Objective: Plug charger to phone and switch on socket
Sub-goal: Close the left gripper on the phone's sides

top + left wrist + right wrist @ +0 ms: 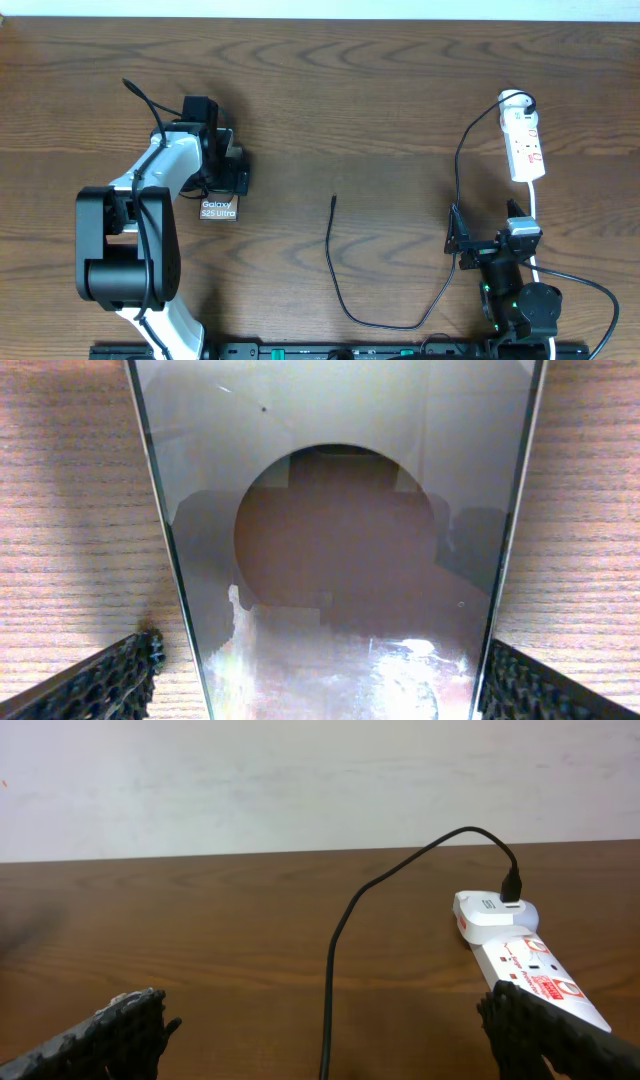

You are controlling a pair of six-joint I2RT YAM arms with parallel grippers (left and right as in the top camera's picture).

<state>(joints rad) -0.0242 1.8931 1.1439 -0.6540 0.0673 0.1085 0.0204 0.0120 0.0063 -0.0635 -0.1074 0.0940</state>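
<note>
The left gripper hovers low over the phone at the left of the desk and hides most of it in the overhead view. Only one end shows, printed "Galaxy S25 Ultra" in white. In the left wrist view the glossy screen fills the middle of the frame, cut off top and bottom. The fingers are spread to either side of it, with bare desk visible between the left one and the phone's edge.

The charger trails across mid-desk, its tip lying loose and well apart from the phone. Its other end is plugged into a white adapter on the socket at the far right. The strip's red markings are too small to read, and the switch positions cannot be made out. The right gripper sits near the socket, released, with its fingers wide apart.
</note>
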